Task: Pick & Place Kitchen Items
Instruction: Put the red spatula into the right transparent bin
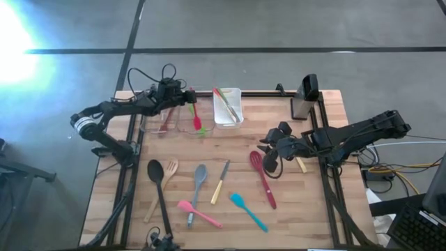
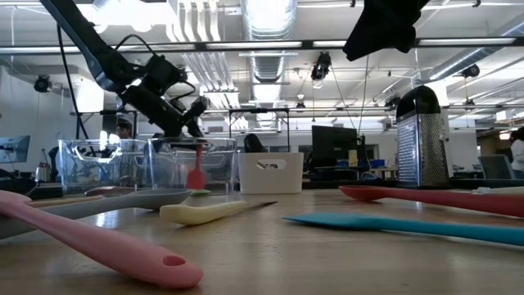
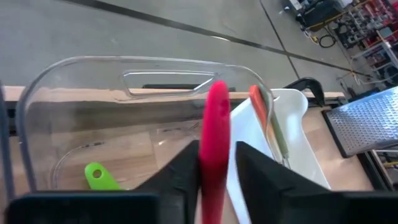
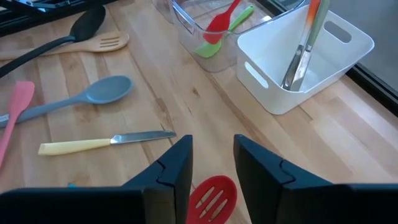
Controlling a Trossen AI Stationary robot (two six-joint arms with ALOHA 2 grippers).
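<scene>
1. While the left gripper (image 1: pixel 187 97) hangs over the clear bin (image 1: pixel 155 127) at the far side of the bench (image 1: pixel 293 209), a red spatula (image 3: pixel 216 134) stands upright between its fingers (image 3: pixel 179 177), blade down inside the bin; the fingers sit close on either side of the handle, but I cannot tell whether they press it.
2. Below that gripper, on the bin's floor, lies a green utensil (image 3: pixel 99 176); just beside the bin stands a white bin (image 1: pixel 228 108) with utensils in it.
3. The right gripper (image 4: pixel 211 165) is above the bench, its fingers parted to a narrow gap and holding nothing.
4. Directly under it, in the gap between its fingers, shows the slotted head of a red spatula on the bench (image 1: pixel 263 178).
5. Ahead of the right gripper lie a cream-handled knife (image 4: pixel 106 143), a grey spoon (image 4: pixel 81 99), a wooden fork (image 4: pixel 93 43) and a black spoon (image 4: pixel 62 34), all apart from it.
6. A pink spatula (image 1: pixel 198 213) and a teal spatula (image 1: pixel 248 210) lie nearer the bench's front edge.
7. A metal grater (image 1: pixel 301 107) stands near the right arm.
</scene>
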